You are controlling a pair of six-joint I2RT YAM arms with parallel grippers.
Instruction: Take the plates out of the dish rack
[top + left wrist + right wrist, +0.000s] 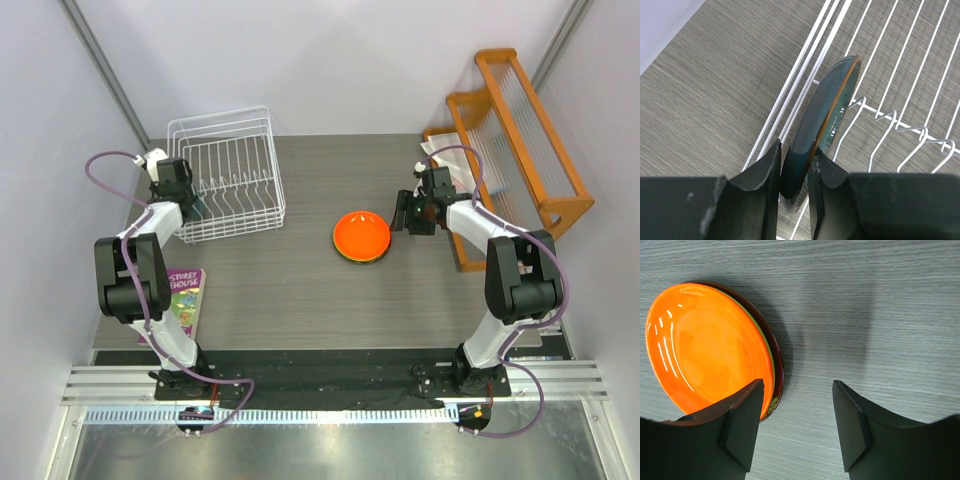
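Left gripper [795,150] is pinching the teal plate [832,105] by its near rim, narrow, with one finger flat on each face. The plate is standing on edge inside the dish rack [230,185], running straight ahead of the fingers, and the rack's side wires are sitting just left of them. It looks like the last plate in there, so the step in hand is the lift-out. The bite is shallow and on glazed rim only, so I'd make sure the clamp is firm before taking any weight. I'd pull up along the plate's own plane with no twist until its lower edge is clearing the tines and the top wire, since a sideways drag is likely to snag the wires or shift the whole rack. Right gripper [797,390] is hanging wide and empty over the bench [865,290]. The orange plate [705,340] is lying flat under its left finger, with other plate rims showing beneath. I'd move that gripper off the stack before bringing the teal one over.
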